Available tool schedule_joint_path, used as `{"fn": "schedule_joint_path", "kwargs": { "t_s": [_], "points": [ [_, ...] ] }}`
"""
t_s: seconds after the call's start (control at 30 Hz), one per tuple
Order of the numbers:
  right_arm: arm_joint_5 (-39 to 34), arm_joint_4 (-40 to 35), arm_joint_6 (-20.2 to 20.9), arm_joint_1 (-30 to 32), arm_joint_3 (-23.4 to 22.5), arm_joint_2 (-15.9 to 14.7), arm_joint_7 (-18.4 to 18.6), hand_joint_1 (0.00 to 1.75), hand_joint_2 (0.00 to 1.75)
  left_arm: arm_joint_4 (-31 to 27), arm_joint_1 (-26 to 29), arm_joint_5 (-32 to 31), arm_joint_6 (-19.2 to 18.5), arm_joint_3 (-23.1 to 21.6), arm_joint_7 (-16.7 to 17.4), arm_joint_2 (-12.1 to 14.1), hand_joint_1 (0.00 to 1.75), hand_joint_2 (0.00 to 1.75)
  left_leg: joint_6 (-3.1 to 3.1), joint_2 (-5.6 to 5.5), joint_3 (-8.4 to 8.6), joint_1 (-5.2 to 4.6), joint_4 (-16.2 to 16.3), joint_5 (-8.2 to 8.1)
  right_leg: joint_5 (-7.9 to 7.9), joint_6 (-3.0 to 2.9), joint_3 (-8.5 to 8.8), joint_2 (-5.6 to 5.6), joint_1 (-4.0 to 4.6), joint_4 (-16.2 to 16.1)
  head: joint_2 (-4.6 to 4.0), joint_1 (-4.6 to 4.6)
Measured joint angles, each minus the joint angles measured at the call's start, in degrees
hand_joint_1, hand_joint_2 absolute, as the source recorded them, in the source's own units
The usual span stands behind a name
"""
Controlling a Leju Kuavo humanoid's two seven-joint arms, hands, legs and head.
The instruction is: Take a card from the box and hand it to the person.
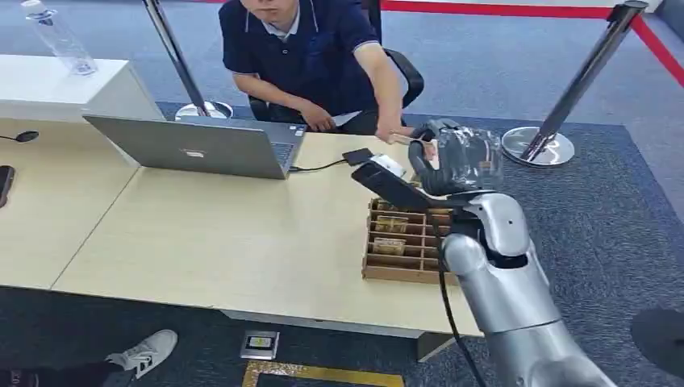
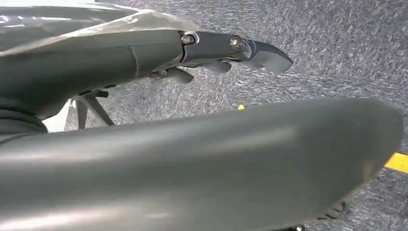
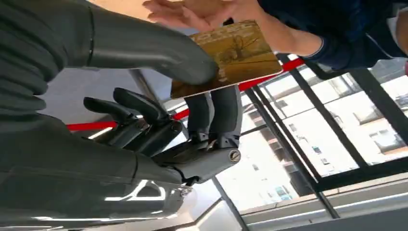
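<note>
My right hand (image 1: 452, 157) is raised above the far right part of the table, beyond the cardboard card box (image 1: 406, 242). It pinches a golden-brown card (image 3: 235, 55) between its thumb (image 3: 159, 45) and fingers (image 3: 216, 115). The person's hand (image 1: 399, 133) reaches to the card; in the right wrist view that hand (image 3: 192, 12) touches the card's far edge. The box holds several cards (image 1: 390, 246) in slots. My left hand (image 2: 231, 48) hangs over grey carpet, its fingers straight and holding nothing.
A seated person (image 1: 310, 56) in a dark shirt faces me across the wooden table (image 1: 218, 234). An open laptop (image 1: 202, 145) stands at the table's far side, with a small black device (image 1: 379, 165) beside it. Stanchion posts (image 1: 565, 97) stand behind.
</note>
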Motion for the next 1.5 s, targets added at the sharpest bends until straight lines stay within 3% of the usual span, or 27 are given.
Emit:
{"fn": "schedule_joint_path", "kwargs": {
  "t_s": [0.4, 0.87, 0.9, 0.93, 0.97, 1.0, 1.2, 1.23, 1.37, 1.5],
  "points": [
    [-0.18, 16.66, -2.36, -9.73, -0.09, 4.33, 0.46, 1.75, 1.75, 0.04, -0.09, 0.79, 0.52, -0.02, 0.33, -0.15, 0.00, 0.00, 0.00, -0.01, -0.02, 0.00, 0.00, 0.00, 0.01, -0.02, -0.02, 0.00, 0.00, 0.01, 0.00, 0.00],
    [-0.44, 22.35, -3.25, -10.31, -0.09, 6.62, 0.44, 1.75, 1.75, 0.04, -0.09, -0.09, 0.39, -0.02, 0.07, 0.22, 0.00, 0.00, 0.00, -0.01, -0.02, 0.00, 0.00, 0.00, 0.02, -0.02, -0.03, 0.00, 0.00, 0.00, 0.00, 0.00],
    [-0.52, 22.35, -3.32, -10.22, -0.09, 6.62, 0.52, 1.55, 1.75, 0.04, -0.09, -0.13, 0.39, -0.02, 0.07, 0.26, 0.00, 0.00, 0.00, -0.01, -0.02, 0.00, 0.00, 0.00, 0.02, -0.02, -0.03, 0.00, 0.00, 0.00, 0.00, 0.00],
    [-0.57, 22.33, -3.32, -10.11, -0.09, 6.60, 0.52, 0.23, 1.75, 0.04, -0.09, -0.22, 0.39, -0.02, 0.07, 0.26, 0.00, 0.00, 0.00, -0.01, -0.02, 0.00, 0.01, 0.00, 0.02, -0.02, -0.03, 0.00, 0.00, 0.00, 0.00, 0.00],
    [-0.72, 22.31, -3.32, -9.97, -0.11, 6.60, 0.52, 0.23, 1.75, 0.04, -0.09, -0.24, 0.42, -0.04, 0.13, 0.28, 0.00, 0.00, 0.00, -0.01, -0.03, 0.00, 0.01, 0.00, 0.02, -0.02, -0.04, 0.00, 0.00, 0.00, 0.00, 0.00],
    [-0.92, 22.29, -3.32, -9.84, -0.11, 6.60, 0.52, 0.00, 1.75, 0.04, -0.09, -0.24, 0.44, -0.04, 0.17, 0.28, 0.00, 0.00, 0.00, -0.01, -0.03, 0.00, 0.01, 0.00, 0.02, -0.02, -0.05, 0.00, 0.00, 0.00, 0.00, 0.00],
    [-4.24, 19.35, -3.30, -6.73, -0.96, 6.34, -0.92, 0.00, 1.75, 0.04, -0.08, -0.13, 0.44, -0.07, 0.42, 0.28, 0.00, 0.00, 0.00, -0.01, -0.03, 0.00, 0.00, 0.00, 0.01, -0.02, -0.06, 0.00, 0.00, -0.03, 0.00, 0.00],
    [-5.23, 17.64, -3.32, -5.11, -1.29, 6.16, -1.62, 0.00, 0.00, 0.04, -0.06, -0.04, 0.41, -0.07, 0.44, 0.28, 0.00, 0.00, 0.00, -0.01, -0.04, 0.01, 0.00, 0.00, 0.01, -0.02, -0.06, 0.00, 0.01, -0.03, 0.00, 0.00],
    [-10.15, 4.00, -1.23, 5.89, -1.88, 4.77, -4.61, 0.00, 0.00, 0.04, 0.03, 0.94, 0.46, -0.04, 1.11, 0.26, 0.00, 0.00, 0.04, -0.05, -0.07, 0.01, 0.00, -0.03, -0.01, 0.00, -0.07, 0.00, 0.01, -0.08, 0.00, 0.02],
    [-13.04, -9.61, -0.11, 16.12, -1.97, 2.89, -5.35, 0.00, 0.00, 0.07, 0.17, 1.57, 0.57, -0.04, 1.22, 0.20, 0.00, 0.00, 0.02, -0.09, -0.17, 0.00, 0.00, -0.08, -0.02, 0.01, -0.20, 0.00, 0.00, -0.11, 0.00, 0.02]
  ]
}}
